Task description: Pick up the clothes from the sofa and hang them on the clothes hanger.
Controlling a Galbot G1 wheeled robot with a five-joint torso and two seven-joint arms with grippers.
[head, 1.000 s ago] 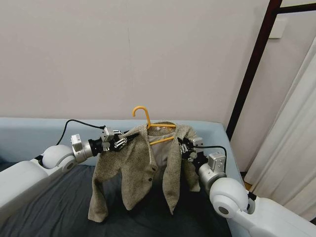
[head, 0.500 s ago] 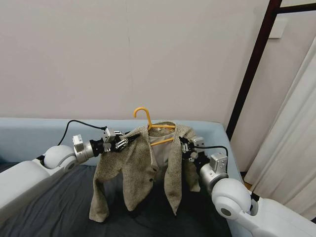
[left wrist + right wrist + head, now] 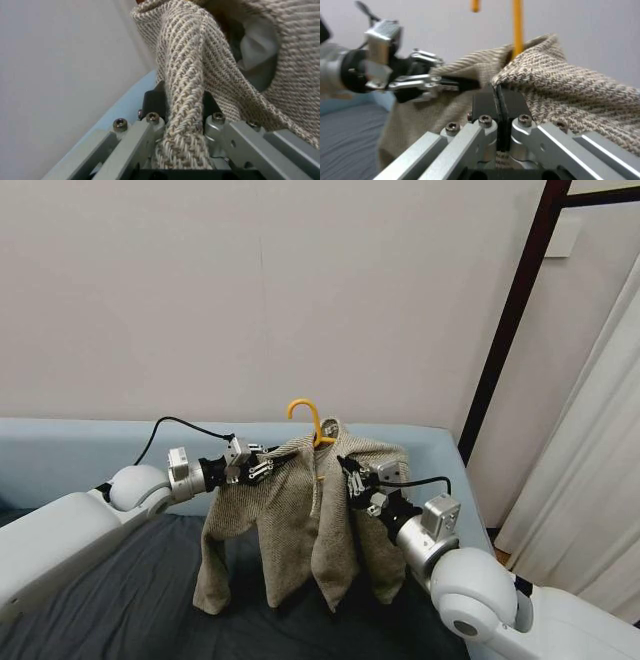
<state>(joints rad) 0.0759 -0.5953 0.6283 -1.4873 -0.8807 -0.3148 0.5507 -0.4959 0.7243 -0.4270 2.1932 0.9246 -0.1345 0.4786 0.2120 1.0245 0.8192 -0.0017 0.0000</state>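
jacket pinched at one shoulder and the front edge, hanger riding loose inside

we are judging the main risk first. the orange hanger is sitting inside the tweed jacket and neither claw is gripping it. if the 2 arms are brought closer or tilted, the shoulders could be slackening and the hanger could be tipping or slipping out through the neck. each claw is also holding just a thin pinch of woven cloth, so the jacket's own weight could be pulling it free and dropping it onto the sofa. a swing toward the dark post, standing at 2 o'clock from the jacket, could be shaking the hook askew.

the left gripper is clamping a thick fold of the shoulder at 9 o'clock from the collar, the cloth running straight between its pads. the right gripper is squeezing the front opening edge at 4 o'clock from the collar, its pads almost meeting. the jacket is hanging between them above the seat, hook at 12 o'clock, hems at 6 o'clock. we cannot tell whether the low sleeve end is touching the cushion.
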